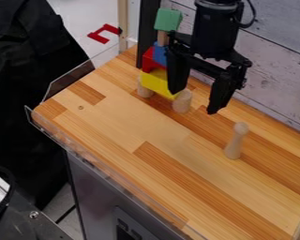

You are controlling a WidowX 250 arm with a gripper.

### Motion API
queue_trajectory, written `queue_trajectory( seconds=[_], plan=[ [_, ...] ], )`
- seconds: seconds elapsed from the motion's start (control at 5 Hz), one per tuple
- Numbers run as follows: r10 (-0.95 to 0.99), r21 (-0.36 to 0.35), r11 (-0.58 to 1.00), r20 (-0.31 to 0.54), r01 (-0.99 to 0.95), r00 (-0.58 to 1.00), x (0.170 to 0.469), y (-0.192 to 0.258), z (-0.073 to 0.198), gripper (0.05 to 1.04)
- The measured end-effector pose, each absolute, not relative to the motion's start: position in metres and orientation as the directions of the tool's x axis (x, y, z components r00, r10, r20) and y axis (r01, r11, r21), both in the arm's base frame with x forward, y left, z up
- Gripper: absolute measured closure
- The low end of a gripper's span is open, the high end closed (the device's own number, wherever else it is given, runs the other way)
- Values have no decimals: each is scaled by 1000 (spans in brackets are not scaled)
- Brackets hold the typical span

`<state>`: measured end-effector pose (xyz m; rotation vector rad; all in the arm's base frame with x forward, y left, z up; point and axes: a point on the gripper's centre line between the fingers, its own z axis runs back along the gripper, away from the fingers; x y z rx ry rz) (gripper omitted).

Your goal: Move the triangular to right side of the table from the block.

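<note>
My gripper hangs over the back of the wooden table, its two fingers spread apart with nothing between them. Just left of it stands a stack of toy blocks. A yellow block bridges two wooden cylinders, with a red block and a blue block above. On top, a green block sits tilted on a small wooden piece. The left finger partly covers the stack's right side. I cannot tell which block is the triangular one.
A wooden peg with a round head stands upright on the right half of the table. A clear guard runs along the table's left edge, and a pale plank wall rises behind. A red bracket-shaped piece lies beyond the table.
</note>
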<state>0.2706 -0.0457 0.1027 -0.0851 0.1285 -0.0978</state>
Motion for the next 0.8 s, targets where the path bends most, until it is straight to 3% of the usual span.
queue_trajectory(
  seconds=[0.4,0.8],
  plan=[
    [-66,-106,993,-169,49,983,267,-33,98,85],
    [26,-97,995,-28,-29,999,279,-3,140,85]
  ],
)
